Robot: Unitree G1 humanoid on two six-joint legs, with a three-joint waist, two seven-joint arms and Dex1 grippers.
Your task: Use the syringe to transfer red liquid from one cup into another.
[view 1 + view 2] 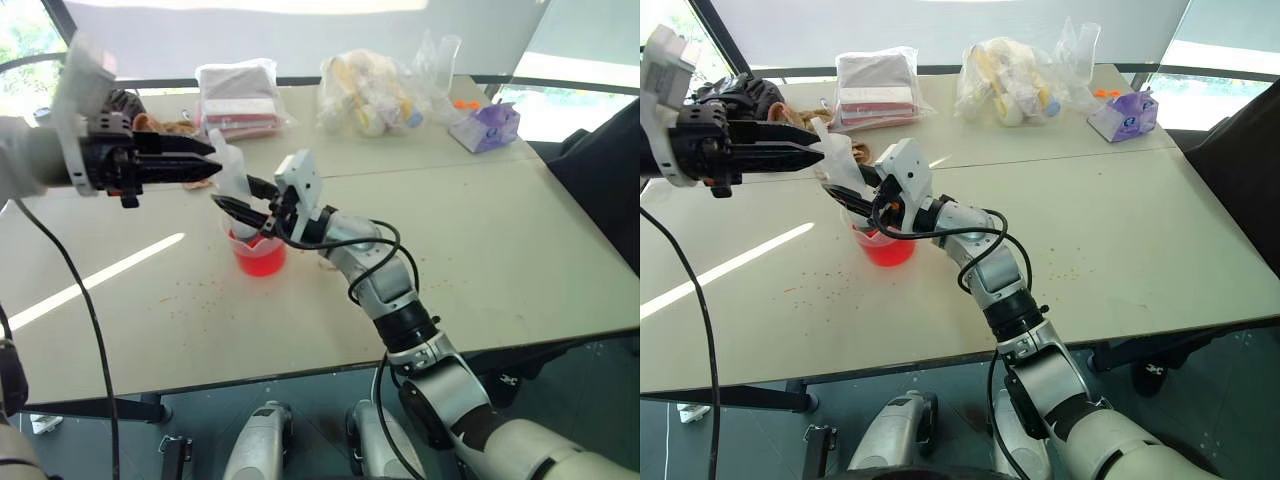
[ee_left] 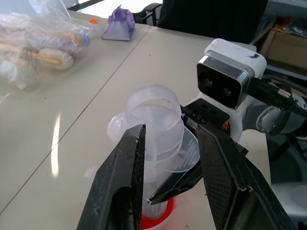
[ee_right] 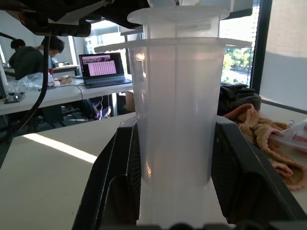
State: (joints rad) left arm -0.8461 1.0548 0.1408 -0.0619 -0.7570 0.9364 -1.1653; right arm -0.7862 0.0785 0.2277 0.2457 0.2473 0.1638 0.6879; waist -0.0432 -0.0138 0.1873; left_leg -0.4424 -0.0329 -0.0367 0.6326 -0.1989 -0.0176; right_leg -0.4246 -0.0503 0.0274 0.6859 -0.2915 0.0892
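The right gripper (image 1: 238, 207), at the centre left of the left eye view, was clamped on the barrel of the syringe (image 1: 236, 185), with one black finger on each side of the clear tube, as the right wrist view showed (image 3: 175, 120). The syringe stood roughly upright, its lower end inside the beaker (image 1: 258, 252), which sat on the pale table (image 1: 480, 240) just below the gripper. The beaker held red liquid (image 1: 260, 260) in its lower part. The syringe's flange and plunger top (image 2: 153, 103) rose above the right gripper's fingers.

The left gripper (image 1: 210, 165), reaching in from the upper left of the frame, had its two fingers partly open. In the left wrist view its fingers (image 2: 120, 177) stood on either side of the syringe's upper part; whether they touched it could not be told.

Along the far edge of the table, in the upper part of the frame, lay a bag of pink-and-white packets (image 1: 240, 95), a clear bag of pale items (image 1: 370, 95) and a purple tissue pack (image 1: 487, 127). Small orange specks (image 1: 190, 290) dotted the tabletop near the beaker.
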